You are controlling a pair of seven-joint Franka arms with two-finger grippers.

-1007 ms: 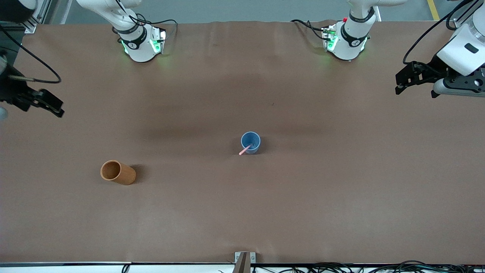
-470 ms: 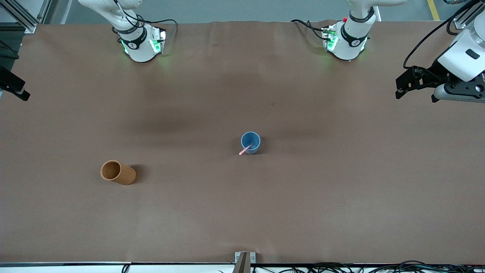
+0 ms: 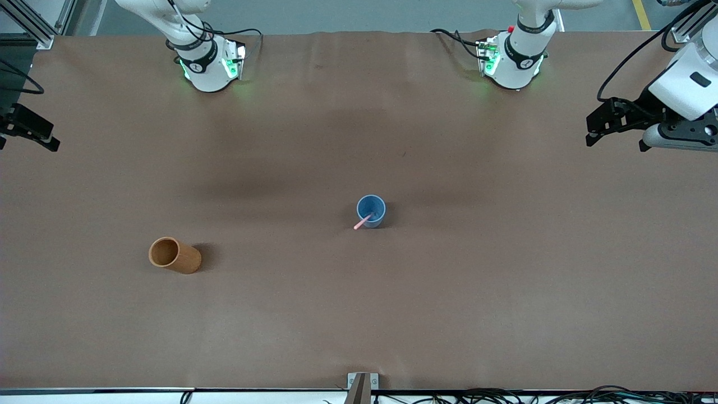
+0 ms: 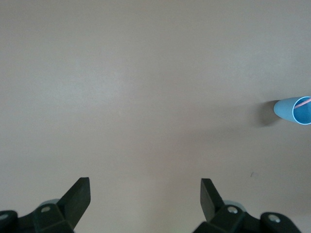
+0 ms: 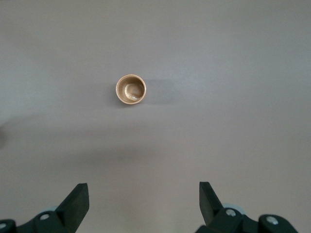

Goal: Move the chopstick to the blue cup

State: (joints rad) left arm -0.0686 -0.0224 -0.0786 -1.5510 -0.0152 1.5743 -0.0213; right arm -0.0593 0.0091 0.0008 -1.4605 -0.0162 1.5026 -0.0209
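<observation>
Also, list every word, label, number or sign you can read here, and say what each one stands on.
None can be read.
Blue cup: plain, no print.
Chopstick: plain.
Orange-brown cup: plain.
Arm bases: small dark round marks, too small to read.
Left gripper and right gripper: no lettering visible.

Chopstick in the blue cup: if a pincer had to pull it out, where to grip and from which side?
Grip the chopstick on its free end, which leans out over the blue cup rim toward the front camera. Come from above, pincer fingers straddling the stick across its length; the rest sits inside the cup.
</observation>
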